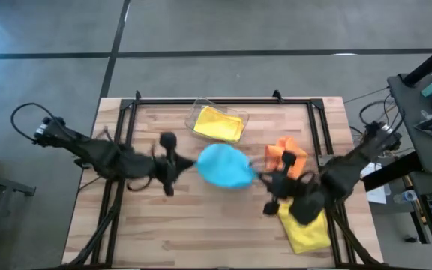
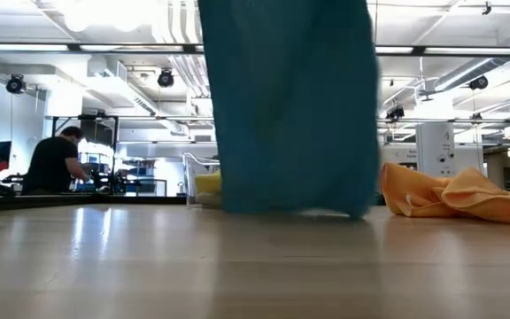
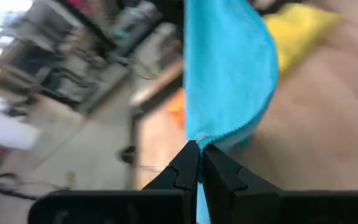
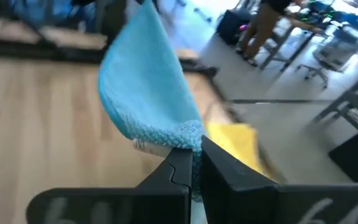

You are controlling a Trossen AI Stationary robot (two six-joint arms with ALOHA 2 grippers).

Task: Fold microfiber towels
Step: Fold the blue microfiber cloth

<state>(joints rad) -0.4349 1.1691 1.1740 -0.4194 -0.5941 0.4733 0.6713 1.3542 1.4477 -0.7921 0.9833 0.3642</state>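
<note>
A light blue microfiber towel (image 1: 223, 166) hangs over the middle of the table between my two grippers. My left gripper (image 1: 191, 166) is shut on its left end and my right gripper (image 1: 261, 177) on its right end. In the low view the blue towel (image 2: 295, 106) drops like a curtain, its lower edge (image 2: 295, 211) close above the wood. An orange towel (image 1: 286, 156) lies crumpled at the right. One yellow towel (image 1: 217, 124) lies in the clear bin, and another yellow towel (image 1: 307, 231) sits at the near right, partly under my right arm. My left gripper pinches a corner of the blue towel at its hemmed edge (image 3: 211, 138) between its two fingertips (image 3: 185, 163). It comes nearly level from the table's left. The cloth hangs slack below the hold. My right gripper pinches the opposite top corner (image 4: 185, 138) between its two fingertips (image 4: 180, 163). It comes nearly level from the table's right. The towel droops from there toward the other gripper.
The clear plastic bin (image 1: 201, 111) stands at the far middle. Black frame rails (image 1: 126, 120) run along the table's left, right and far sides. Bare wood (image 1: 193, 232) lies toward the near edge. A person (image 2: 53, 164) sits in the room behind.
</note>
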